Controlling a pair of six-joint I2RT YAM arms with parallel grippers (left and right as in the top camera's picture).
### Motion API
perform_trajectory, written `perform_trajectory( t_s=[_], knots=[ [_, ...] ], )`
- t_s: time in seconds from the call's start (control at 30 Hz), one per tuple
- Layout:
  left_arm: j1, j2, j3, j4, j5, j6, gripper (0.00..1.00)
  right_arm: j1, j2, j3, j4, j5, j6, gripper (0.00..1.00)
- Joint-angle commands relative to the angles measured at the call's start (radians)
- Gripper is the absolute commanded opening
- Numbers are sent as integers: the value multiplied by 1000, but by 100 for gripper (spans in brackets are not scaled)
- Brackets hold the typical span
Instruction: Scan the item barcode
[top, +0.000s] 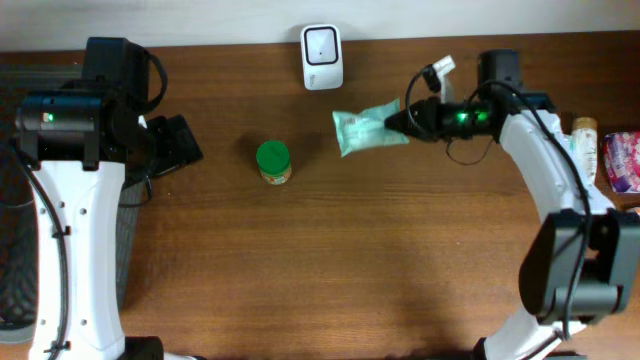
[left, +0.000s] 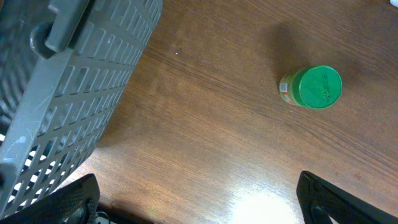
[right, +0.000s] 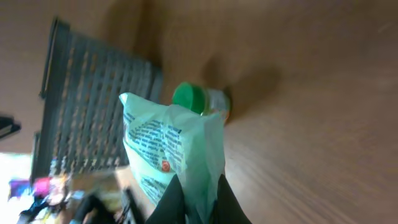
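At the bottom of the overhead view the brown tabletop (top: 330, 280) is bare. A bit farther up, near the middle, stands a small jar (top: 273, 162) with a green lid, all by itself. To the left of it the left fingers (top: 185, 140) are spread wide apart and hold nothing, and a gray basket (left: 74, 93) sits close by them. Farther up and to the right, the right fingers (top: 400, 125) are pinched tight on one end of a light green packet (top: 362, 130). The packet has small print on it and seems to be lifted off the wood. I cannot see a barcode on it. At the very top, by the wall, stands the white scanner (top: 322, 57). The packet is near it, just below and to the right, but not in front of it. At the right edge lie a little bottle (top: 585, 140) and a pink pack (top: 625, 160), and nothing touches them. So I think the picking up is done. What is left is to bring the packet in front of the scanner and turn its barcode toward it.
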Motion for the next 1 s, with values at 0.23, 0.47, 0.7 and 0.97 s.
perform_trajectory(
  t_s=[0.23,0.47,0.7,0.97],
  knots=[
    [4,-16,11,-1,0,-13,99,198,-73,16,264,8,85,4],
    [4,-16,11,-1,0,-13,99,221,-73,16,465,8,71,4],
    [4,-16,11,-1,0,-13,99,221,-72,16,435,15,71,4],
    [4,-16,11,-1,0,-13,99,221,-72,16,416,19,71,4]
  ],
)
